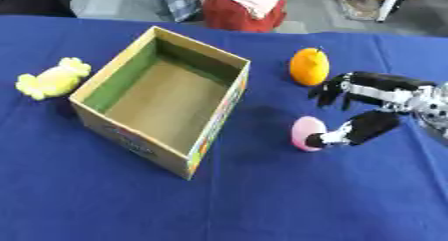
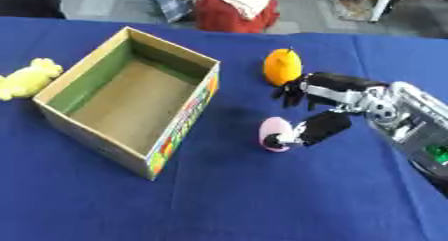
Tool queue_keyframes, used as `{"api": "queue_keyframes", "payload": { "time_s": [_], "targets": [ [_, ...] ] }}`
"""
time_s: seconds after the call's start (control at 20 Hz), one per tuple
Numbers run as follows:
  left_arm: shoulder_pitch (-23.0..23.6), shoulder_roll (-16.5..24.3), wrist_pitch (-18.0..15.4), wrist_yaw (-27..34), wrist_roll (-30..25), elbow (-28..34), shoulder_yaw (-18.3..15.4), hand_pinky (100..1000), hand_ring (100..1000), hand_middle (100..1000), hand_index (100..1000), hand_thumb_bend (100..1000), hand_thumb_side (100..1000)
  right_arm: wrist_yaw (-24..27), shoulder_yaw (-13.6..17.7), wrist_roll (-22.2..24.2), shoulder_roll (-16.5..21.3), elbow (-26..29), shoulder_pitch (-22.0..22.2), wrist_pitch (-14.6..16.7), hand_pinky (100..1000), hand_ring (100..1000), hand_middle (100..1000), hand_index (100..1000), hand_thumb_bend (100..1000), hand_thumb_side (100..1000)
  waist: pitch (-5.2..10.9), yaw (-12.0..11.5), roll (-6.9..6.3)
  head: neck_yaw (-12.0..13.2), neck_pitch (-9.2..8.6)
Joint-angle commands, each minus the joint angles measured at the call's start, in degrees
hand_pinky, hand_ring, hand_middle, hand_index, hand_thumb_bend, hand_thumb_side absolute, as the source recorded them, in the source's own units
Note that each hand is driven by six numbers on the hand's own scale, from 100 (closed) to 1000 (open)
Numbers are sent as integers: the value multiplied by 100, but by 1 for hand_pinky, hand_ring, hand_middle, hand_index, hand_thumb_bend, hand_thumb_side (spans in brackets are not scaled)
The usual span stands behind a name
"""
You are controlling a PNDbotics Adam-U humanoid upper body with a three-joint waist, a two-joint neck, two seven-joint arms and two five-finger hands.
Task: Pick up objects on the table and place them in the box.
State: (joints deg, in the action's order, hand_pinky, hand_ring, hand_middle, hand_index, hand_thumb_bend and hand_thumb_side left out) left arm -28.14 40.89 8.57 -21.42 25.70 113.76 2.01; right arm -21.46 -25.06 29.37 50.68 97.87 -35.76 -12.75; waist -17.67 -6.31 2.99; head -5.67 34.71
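Observation:
An open cardboard box [image 1: 131,135] with nothing in it stands left of centre on the blue tablecloth. A yellow candy-shaped toy [image 1: 52,78] lies to its left. An orange fruit [image 1: 309,66] sits to the right of the box's far corner. A pink egg-shaped thing [image 1: 304,131] lies nearer, right of the box. My right hand [image 1: 385,92] reaches in from the right, spread open. Its thumb [image 1: 354,130] hovers above the pink thing's right side, and its fingers [image 1: 331,91] hang just below and right of the orange. My left hand is out of sight.
Blue cloth [image 1: 262,200] covers the table. Beyond the far edge lies a red and white bundle [image 1: 241,7] on the floor. My silver forearm [image 2: 411,120] fills the right side.

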Motion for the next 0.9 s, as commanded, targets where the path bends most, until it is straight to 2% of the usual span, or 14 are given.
{"api": "queue_keyframes", "payload": {
  "time_s": [0.05, 0.45, 0.65, 0.9],
  "targets": [
    [-20, 142, -3, 16, -23, 83, -22, 334, 614, 522, 780, 100, 682, -224, 2, -38, 24, -159, -64, 38, 652, 775, 695, 883, 571, 646, 86, -10, -24, -12, -44],
    [-5, 118, -24, 27, -59, 83, -14, 333, 612, 521, 780, 100, 683, -481, -125, -71, -140, -519, -42, 177, 651, 771, 682, 862, 517, 625, 63, -27, -31, -35, -45],
    [9, 108, -23, 29, -69, 83, -10, 333, 612, 520, 779, 100, 683, -557, -144, -92, -158, -568, -33, 197, 640, 752, 621, 811, 374, 586, 54, -30, -31, -41, -44],
    [18, 89, -29, 37, -77, 83, -7, 332, 612, 520, 778, 100, 683, -469, -165, -224, -155, -415, -36, 203, 609, 719, 529, 721, 283, 557, 48, -32, -29, -43, -40]
  ]
}}
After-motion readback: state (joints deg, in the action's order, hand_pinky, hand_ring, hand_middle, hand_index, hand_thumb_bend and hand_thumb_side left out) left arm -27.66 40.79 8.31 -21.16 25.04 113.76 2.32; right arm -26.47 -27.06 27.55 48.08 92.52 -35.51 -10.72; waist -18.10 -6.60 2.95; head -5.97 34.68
